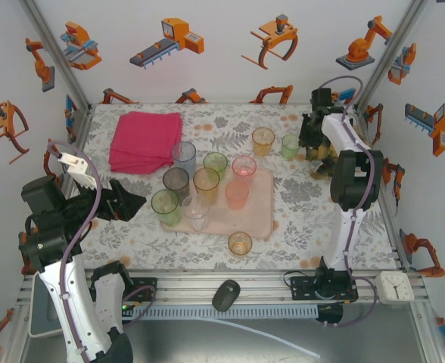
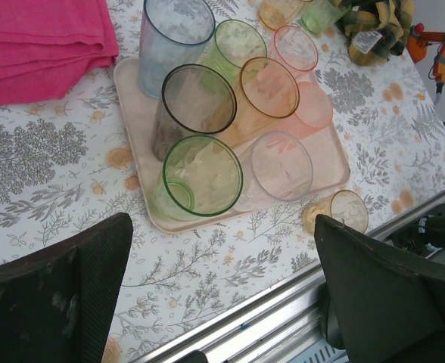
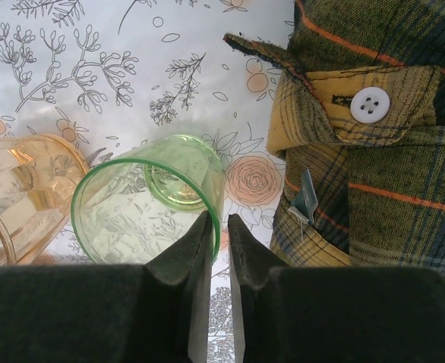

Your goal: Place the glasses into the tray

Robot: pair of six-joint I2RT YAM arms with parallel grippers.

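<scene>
Right gripper (image 3: pixel 219 234) is closing on the green glass's rim. Left gripper (image 2: pixel 222 227) is wide open, empty. Most glasses (image 1: pixel 206 181) sit in the tray (image 1: pixel 260 219); at least three wait outside.

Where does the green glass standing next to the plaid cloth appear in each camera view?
Top external: green glass, upper right of the picture.
Left wrist: at the top edge, partly cut off.
Right wrist: lower centre-left, its rim between the right end effector's fingertips.
Shared landmark: the plaid cloth just beside it.
</scene>
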